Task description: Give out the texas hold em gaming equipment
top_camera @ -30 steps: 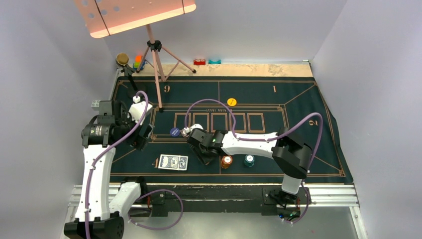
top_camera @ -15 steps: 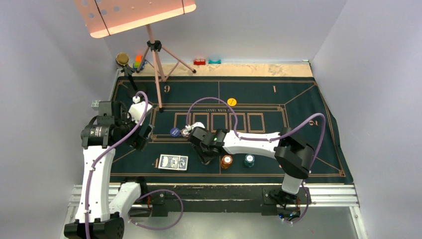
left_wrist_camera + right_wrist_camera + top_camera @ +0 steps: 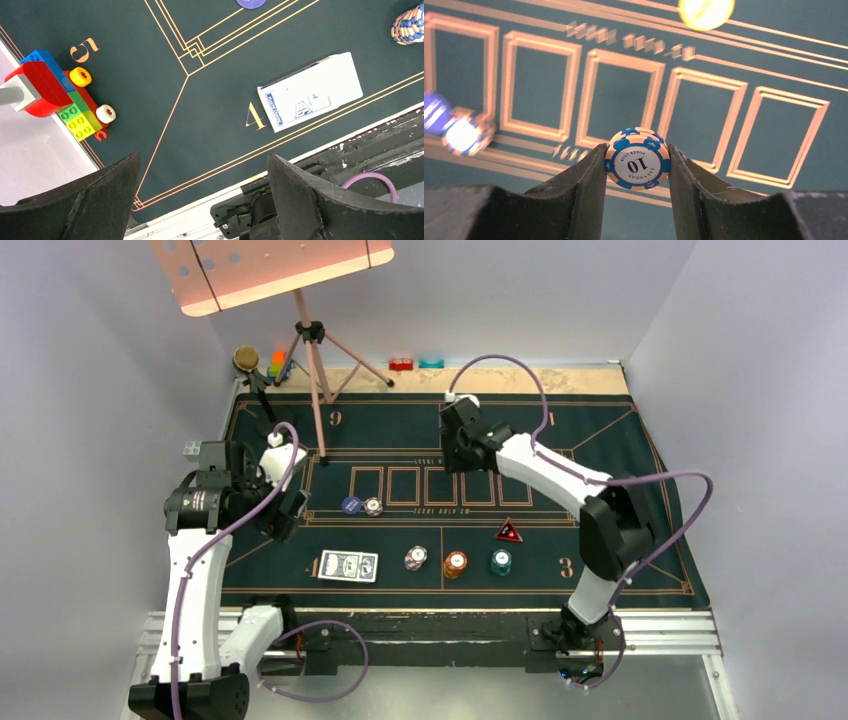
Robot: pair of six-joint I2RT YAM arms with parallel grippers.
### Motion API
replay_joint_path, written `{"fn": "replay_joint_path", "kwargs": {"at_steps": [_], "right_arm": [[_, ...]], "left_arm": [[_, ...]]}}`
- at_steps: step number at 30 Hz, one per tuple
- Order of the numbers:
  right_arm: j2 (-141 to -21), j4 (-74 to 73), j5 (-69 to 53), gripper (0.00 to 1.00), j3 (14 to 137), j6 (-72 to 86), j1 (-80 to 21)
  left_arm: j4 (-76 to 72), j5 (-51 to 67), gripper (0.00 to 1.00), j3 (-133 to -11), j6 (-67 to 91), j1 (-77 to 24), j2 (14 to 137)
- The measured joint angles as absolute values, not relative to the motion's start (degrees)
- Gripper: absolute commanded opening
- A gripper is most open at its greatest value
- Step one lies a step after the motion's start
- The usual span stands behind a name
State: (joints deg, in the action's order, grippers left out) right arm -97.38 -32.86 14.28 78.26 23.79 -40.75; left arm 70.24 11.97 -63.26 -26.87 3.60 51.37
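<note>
Poker chip [image 3: 637, 159], white face marked 10, blue-and-orange rim: pinched by its edges between the fingers of the right gripper [image 3: 637, 152], jaws part-closed on it, over the far half of the green mat [image 3: 620, 440] near the row of printed card boxes. Yellow disc [image 3: 705, 10] beyond. Red triangular marker [image 3: 509, 531], white [image 3: 416, 558], orange [image 3: 456, 563] and teal chip stacks [image 3: 500, 561]: near edge. Card deck [image 3: 310, 92]: by the printed 4. Blue disc [image 3: 351, 505]: left of centre. Left gripper [image 3: 202, 165]: spread wide, holding nothing. Toy blocks [image 3: 60, 95]: mat's left edge.
</note>
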Motion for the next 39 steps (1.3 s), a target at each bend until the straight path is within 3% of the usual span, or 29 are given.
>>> {"fn": "replay_joint_path", "kwargs": {"at_steps": [7,13,14,18,21,24,30,33,39], "right_arm": [[-109.08,-31.7,15.81,0.0,81.32,23.33,-27.81],[-116.03,-31.66,15.99,0.0,86.24,22.76,-23.14],[-116.71,-31.64,15.99,0.08,87.09,22.61,-22.87],[-118.93,-31.27,15.94,0.56,89.43,22.2,-22.76],[-119.61,-31.51,15.79,0.74,89.49,22.24,-22.81],[-119.15,-31.68,16.08,0.84,89.43,22.28,-22.87],[-109.67,-32.64,18.24,0.91,85.41,22.22,-25.78],[-102.08,-32.38,19.16,0.96,83.92,21.98,-32.25],[-93.32,-29.56,17.72,0.98,77.56,22.41,-54.3]], "left_arm": [[70.48,11.97,1.0,-63.26,-27.42,3.6,51.86],[70.48,11.97,1.0,-63.26,-27.7,3.6,51.92],[70.48,11.97,1.0,-63.26,-27.68,3.6,51.92],[70.48,11.99,1.0,-63.26,-27.68,3.6,51.92],[70.48,11.99,1.0,-63.26,-27.68,3.6,51.92],[70.48,11.99,1.0,-63.26,-27.68,3.6,51.92],[70.5,11.99,1.0,-63.26,-27.68,3.6,51.9],[70.5,11.99,1.0,-63.26,-27.68,3.6,51.83],[70.54,12.16,1.0,-63.26,-27.66,3.6,51.83]]}}
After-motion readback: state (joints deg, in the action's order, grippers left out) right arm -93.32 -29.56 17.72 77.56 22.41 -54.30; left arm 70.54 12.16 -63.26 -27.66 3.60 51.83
